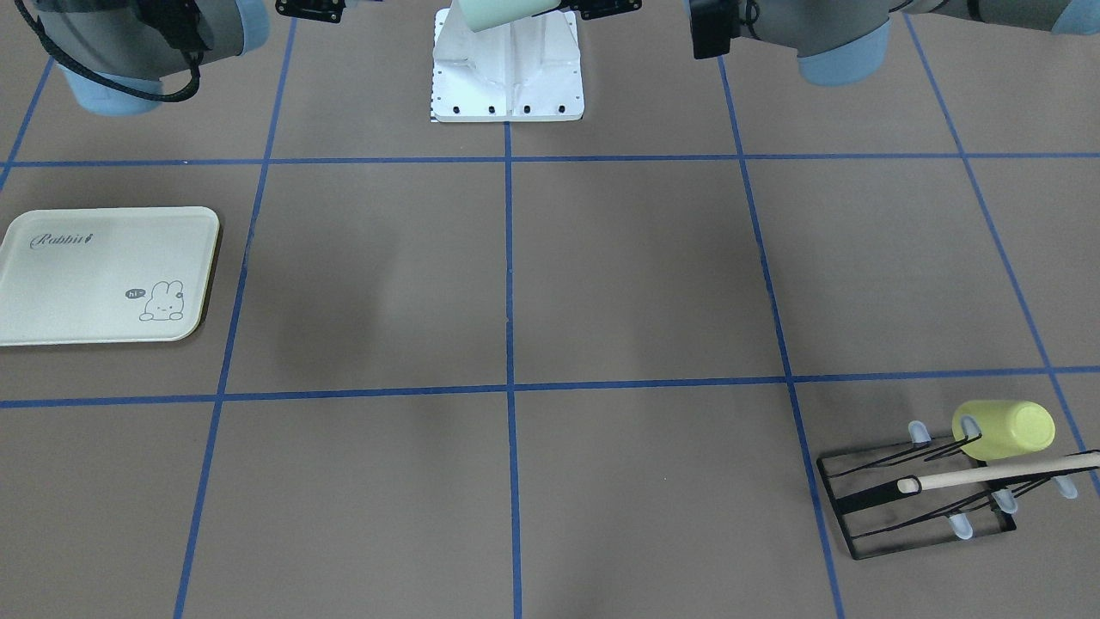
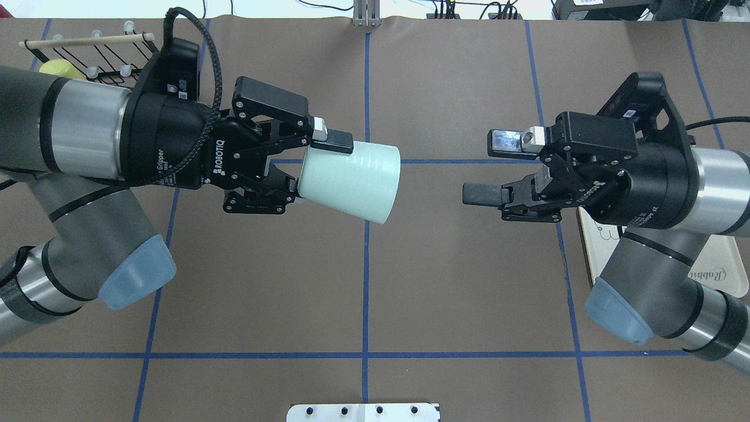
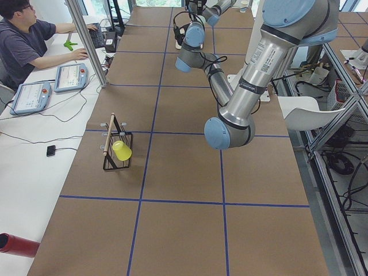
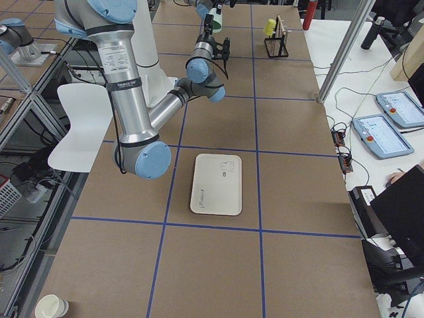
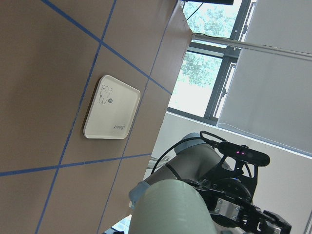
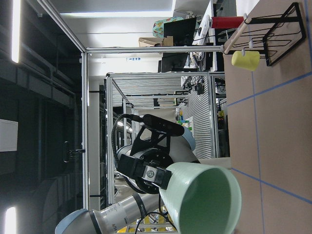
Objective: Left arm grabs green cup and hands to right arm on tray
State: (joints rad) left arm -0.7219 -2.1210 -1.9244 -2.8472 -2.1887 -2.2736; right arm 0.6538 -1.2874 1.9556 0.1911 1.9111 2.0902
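The left fingers [image 2: 335, 141] are clenched on the green cup [image 2: 351, 181], held sideways in mid-air facing the spread right fingers [image 2: 481, 194]; the hand-over is judged pending, so the gap must be closed.

From overhead, my right arm [image 2: 644, 264] covers most of the tray [image 2: 729, 261], to the right of the green cup [image 2: 351, 179]. Only one corner and a strip of edge show. Far left of the green cup, my left arm [image 2: 76, 129] hides most of the yellow-green cup [image 2: 58, 69]. The front-facing view's top edge cuts through the green cup.
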